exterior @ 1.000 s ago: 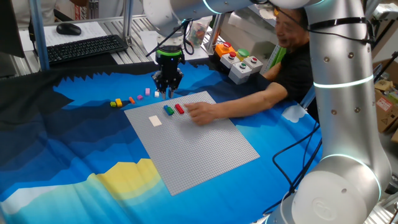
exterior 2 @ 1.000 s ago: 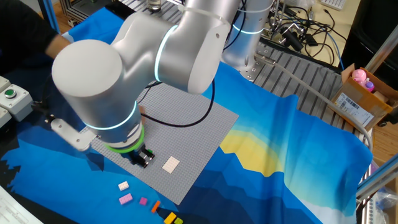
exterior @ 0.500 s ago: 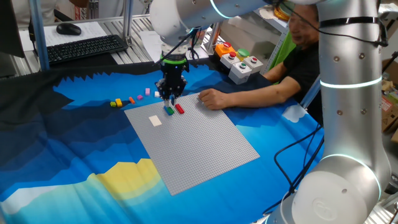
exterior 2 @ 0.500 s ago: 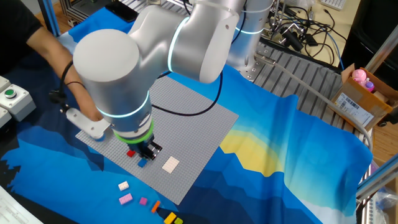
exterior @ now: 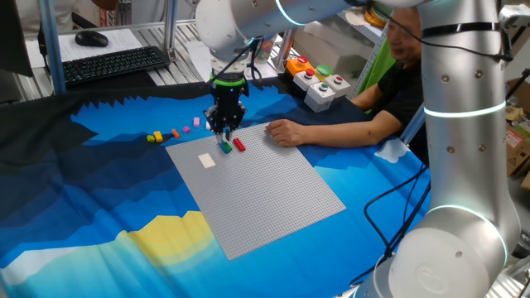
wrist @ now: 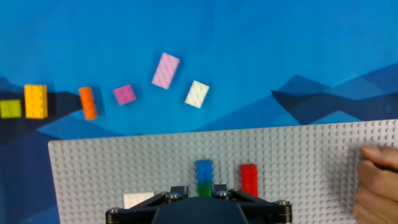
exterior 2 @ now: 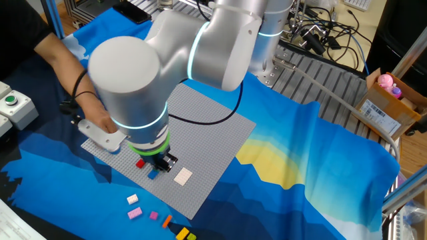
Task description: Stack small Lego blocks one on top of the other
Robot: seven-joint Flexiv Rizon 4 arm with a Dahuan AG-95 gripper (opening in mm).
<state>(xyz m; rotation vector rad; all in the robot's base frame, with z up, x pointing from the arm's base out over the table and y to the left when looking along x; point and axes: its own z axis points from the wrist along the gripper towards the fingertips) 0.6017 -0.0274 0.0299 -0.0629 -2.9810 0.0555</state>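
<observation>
On the grey baseplate (wrist: 311, 162), near its far edge, a blue block (wrist: 204, 169) lies end to end with a green block (wrist: 204, 185). A red block (wrist: 249, 179) lies beside them and a white block (wrist: 138, 200) to the left. My gripper (exterior: 225, 131) hangs just above the green block (exterior: 225, 147), its jaws a narrow gap apart with nothing between them. On the cloth beyond the plate lie lime (wrist: 10, 109), yellow (wrist: 35, 101), orange (wrist: 88, 102), magenta (wrist: 124, 94), pink (wrist: 165, 70) and white (wrist: 197, 94) blocks.
A person's hand (exterior: 286, 132) rests on the plate's far right corner, close to the red block (exterior: 239, 145). A grey box with coloured buttons (exterior: 319, 87) stands behind it. My arm's big elbow (exterior 2: 127, 73) hangs over the plate (exterior 2: 207, 127).
My gripper has moved a little across the plate and slightly down, to above the green block. The person's hand has drawn back from the red block.
</observation>
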